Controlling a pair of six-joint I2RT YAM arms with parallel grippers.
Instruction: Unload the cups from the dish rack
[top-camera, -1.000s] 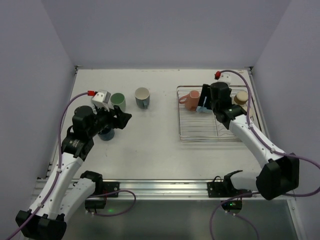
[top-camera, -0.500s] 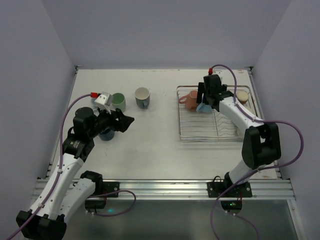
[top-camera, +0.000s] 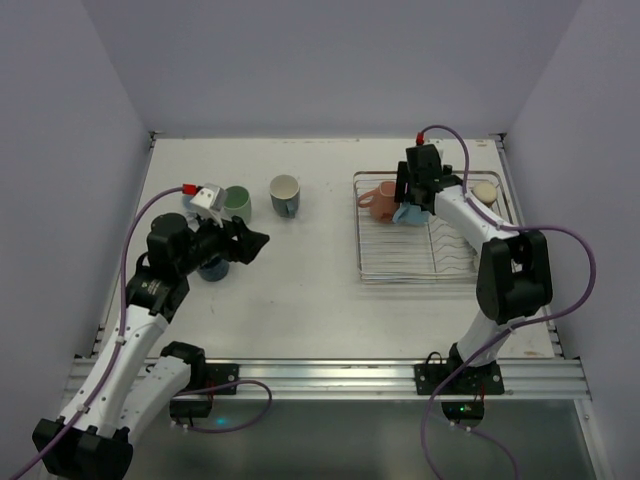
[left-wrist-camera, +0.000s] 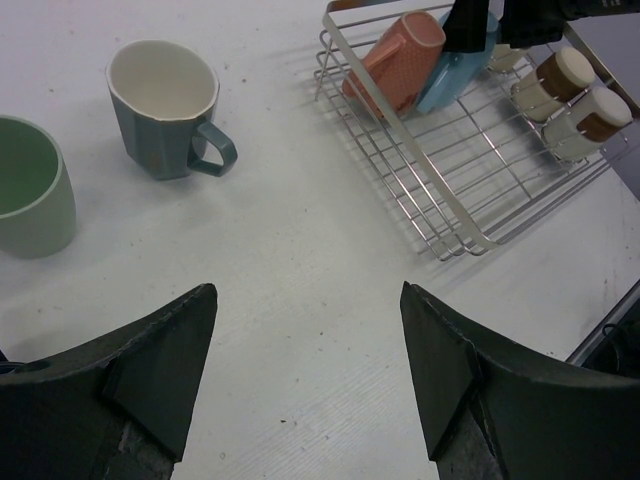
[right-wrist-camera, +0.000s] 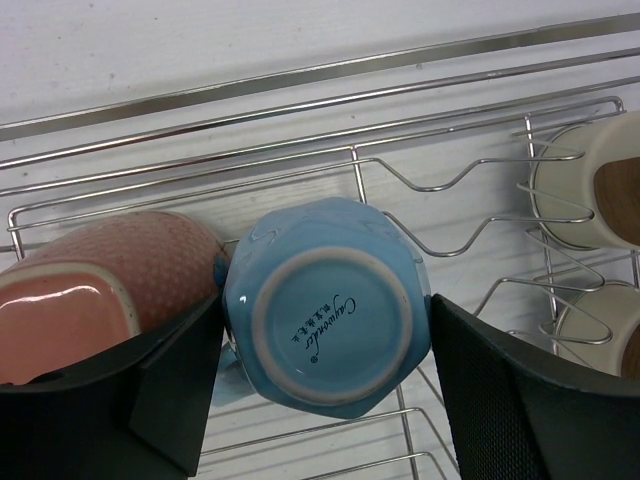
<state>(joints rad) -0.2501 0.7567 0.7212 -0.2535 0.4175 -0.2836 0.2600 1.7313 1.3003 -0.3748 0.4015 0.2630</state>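
Right claw (right-wrist-camera: 328, 310): the fingers sat one on each side of the light blue cup (right-wrist-camera: 330, 322), and both looked to be at its faceted wall. We couldn't tell whether they were actually clamping or just bracketing it. The cup's base faced the wrist camera, so it lay tipped over in the dish rack (right-wrist-camera: 300, 95) with its mouth away from the claw.

Just past the left finger, the pink cup (right-wrist-camera: 100, 290) leaned against the blue one, touching it. Past the right finger, two cream tumblers (right-wrist-camera: 600, 180) sat among the divider prongs, near but apart from the finger.

Left claw (left-wrist-camera: 305, 292): spread wide with nothing between the fingers, hovering over bare table (left-wrist-camera: 300, 230). Ahead of it to the left stood a dark teal mug (left-wrist-camera: 165, 115) and a green cup (left-wrist-camera: 30, 190), both upright and already out of the rack. The rack was ahead to the right.

Risks as we judged them:
- The grip was on glazed, angled facets. If the pads sat off-centre, the cup could twist or slip on lift.
- The pink cup rested on the blue one, so pulling the blue one could roll or drag it.
- The hidden rim or a handle might snag a wire, and the rack would lift with the cup.
- Swinging out to the right could put the right finger into the tumblers.
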